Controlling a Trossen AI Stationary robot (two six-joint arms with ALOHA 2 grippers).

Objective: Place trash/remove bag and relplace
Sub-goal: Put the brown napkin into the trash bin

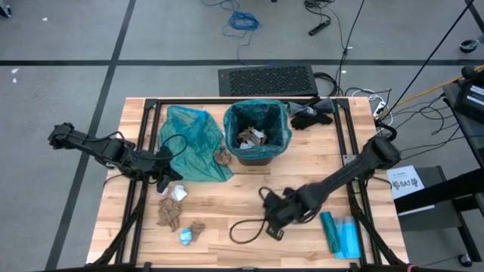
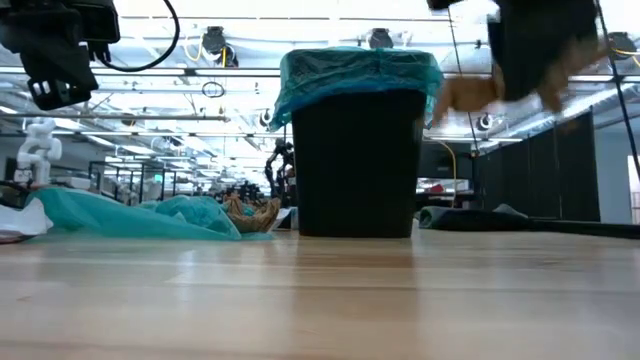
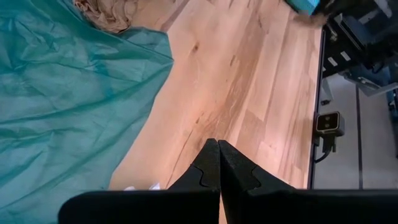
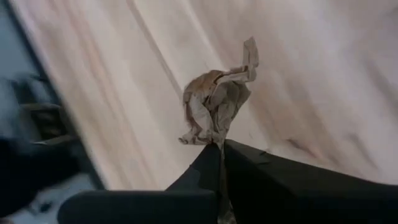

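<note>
A black bin (image 1: 257, 134) lined with a teal bag stands at the table's far middle, with paper wads inside. A loose teal bag (image 1: 193, 143) lies spread flat to its left. Brown, white and pale-blue wads (image 1: 174, 211) lie near the front left, and one brown wad (image 1: 222, 156) sits beside the bin. My right gripper (image 4: 221, 146) is raised over the table's near middle (image 1: 271, 215), shut on a brown wad (image 4: 214, 106). My left gripper (image 3: 217, 149) is shut and empty, raised beside the loose bag's near edge (image 1: 165, 177). My right gripper pinches the brown paper wad by its lower crumpled end (image 4: 216, 138), just at the fingertips. The wad sticks out beyond the fingers, lifted clear of the table; in the low view it shows as a brown blur (image 2: 470, 95) high above the tabletop.
A black glove-like cloth (image 1: 311, 115) lies right of the bin at the far edge. A flat blue-teal packet (image 1: 340, 233) lies at the near right. A black cable loops above the wood (image 1: 246, 227) from my right gripper. Bare wood lies between bin and near edge.
</note>
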